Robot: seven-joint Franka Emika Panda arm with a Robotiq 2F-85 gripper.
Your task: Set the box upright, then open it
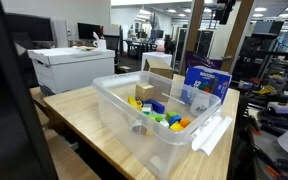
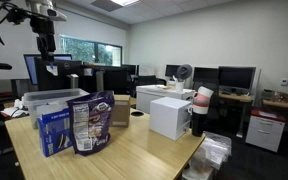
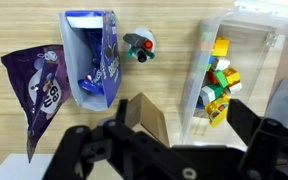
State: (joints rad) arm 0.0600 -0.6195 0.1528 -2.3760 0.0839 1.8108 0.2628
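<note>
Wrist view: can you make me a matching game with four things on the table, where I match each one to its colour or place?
Things:
1. bag
2. printed box
3. cardboard box
4. bin

Descriptions:
A. see-through, with colourful toys inside
B. plain tan, in the middle near the bottom of the picture
C. purple, farthest left
D. blue, just right of the bag

Right pairs: 1-C, 2-D, 3-B, 4-A.
</note>
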